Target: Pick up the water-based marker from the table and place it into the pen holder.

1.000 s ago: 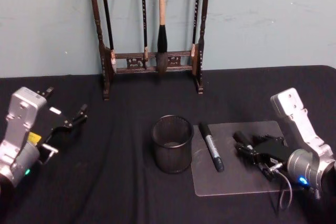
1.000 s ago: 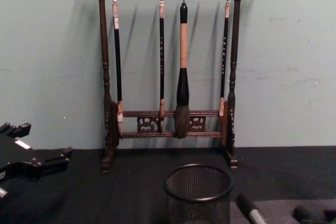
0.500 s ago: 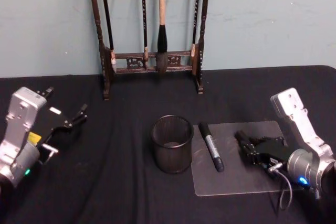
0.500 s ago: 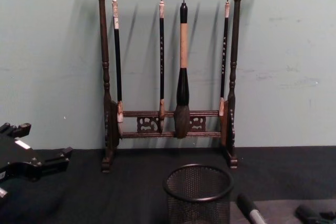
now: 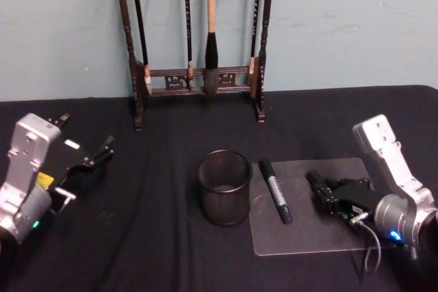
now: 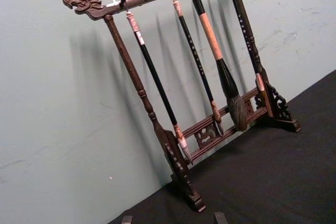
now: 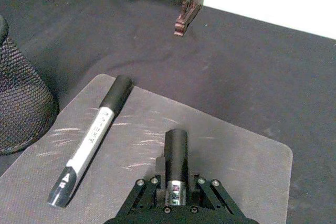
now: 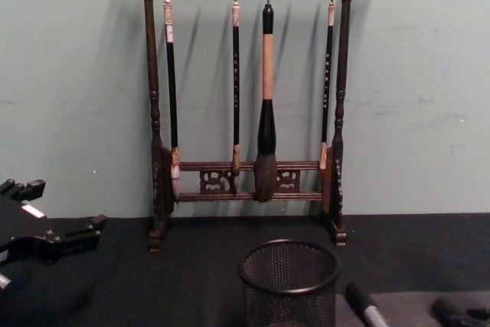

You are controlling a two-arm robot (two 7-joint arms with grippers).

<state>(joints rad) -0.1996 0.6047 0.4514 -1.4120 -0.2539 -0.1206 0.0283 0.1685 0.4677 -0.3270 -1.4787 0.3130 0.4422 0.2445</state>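
- Placement first: the water-based marker point(image 5: 275, 191) is at the clear mat point(image 5: 308, 234), between the fingers of your right hand point(image 5: 318, 184). It sits in that hand's grip and does not touch the pen holder point(image 5: 222, 203).
- The right hand is clenched on the marker, so do not spread it before you reach the holder.
- Keep the grip closed as you leave the mat, which looks slick.
- Lift above the holder's rim, tip the marker upright, then let go inside.
- Your left hand point(image 5: 85, 135) is released and parked far to the left over the table point(image 5: 150, 237). Leave it there.
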